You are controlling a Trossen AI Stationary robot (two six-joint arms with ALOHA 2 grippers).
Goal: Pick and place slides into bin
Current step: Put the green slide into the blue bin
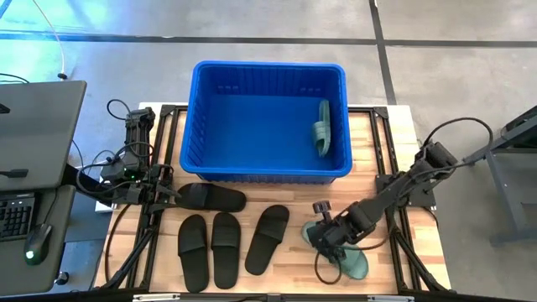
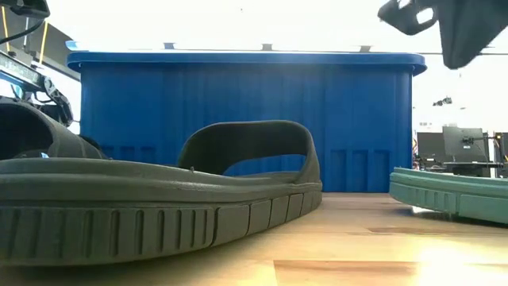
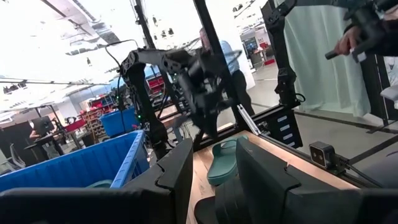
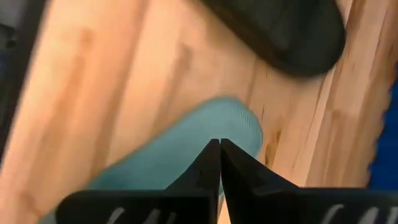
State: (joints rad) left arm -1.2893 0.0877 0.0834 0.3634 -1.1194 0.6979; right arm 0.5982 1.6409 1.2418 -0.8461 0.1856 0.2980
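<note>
Hovering over green slide at near right — right gripper pinched closed, empty; open wide, straddle strap before closing.

Right tool pinched closed, low; left tool parted, level.
</note>
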